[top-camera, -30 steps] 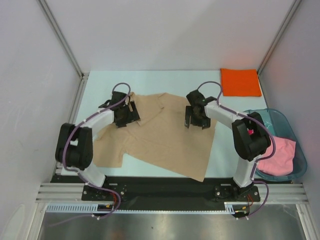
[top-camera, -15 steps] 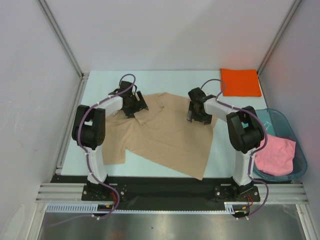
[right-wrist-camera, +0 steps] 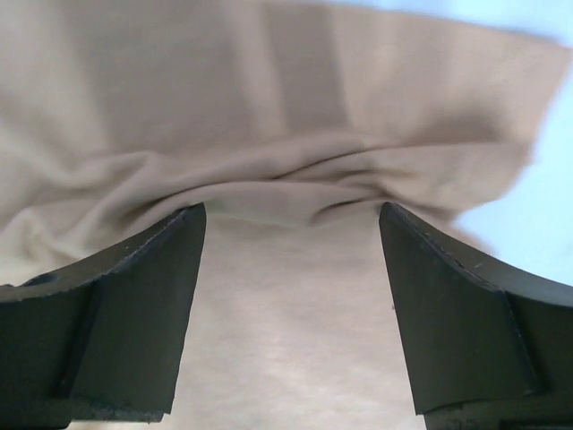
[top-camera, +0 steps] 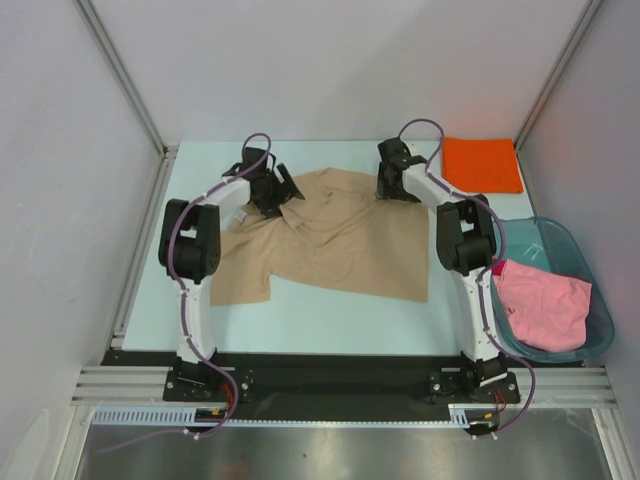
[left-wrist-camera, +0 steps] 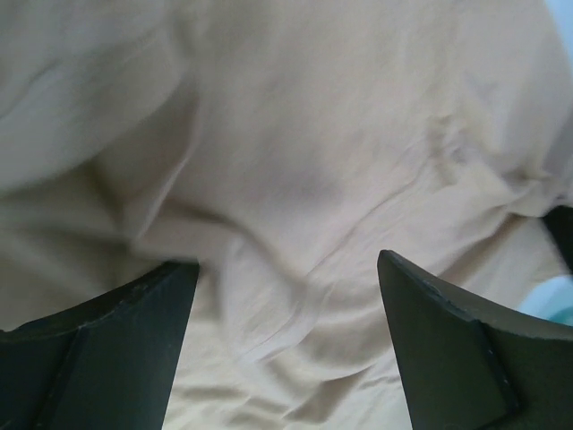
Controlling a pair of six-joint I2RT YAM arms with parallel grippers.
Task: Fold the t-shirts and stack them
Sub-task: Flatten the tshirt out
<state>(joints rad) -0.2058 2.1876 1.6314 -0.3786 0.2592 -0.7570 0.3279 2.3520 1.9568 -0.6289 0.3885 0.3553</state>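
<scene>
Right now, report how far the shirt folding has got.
Done: the orange tee lies folded at the far right. In hand: the tan tee lies spread out, unfolded, with the left gripper and right gripper open at its far edge. Left: the pink tee, crumpled in the tub.

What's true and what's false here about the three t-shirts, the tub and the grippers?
The orange t-shirt lies folded at the far right corner of the table. True.
The pink t-shirt is spread flat on the table. False: it sits bunched in the teal tub.
Both the left gripper and the right gripper are at the tan t-shirt's far edge. True.
The tan t-shirt is folded into a square. False: it lies spread open and wrinkled.
The left gripper is shut. False: its jaws stand wide apart.
</scene>
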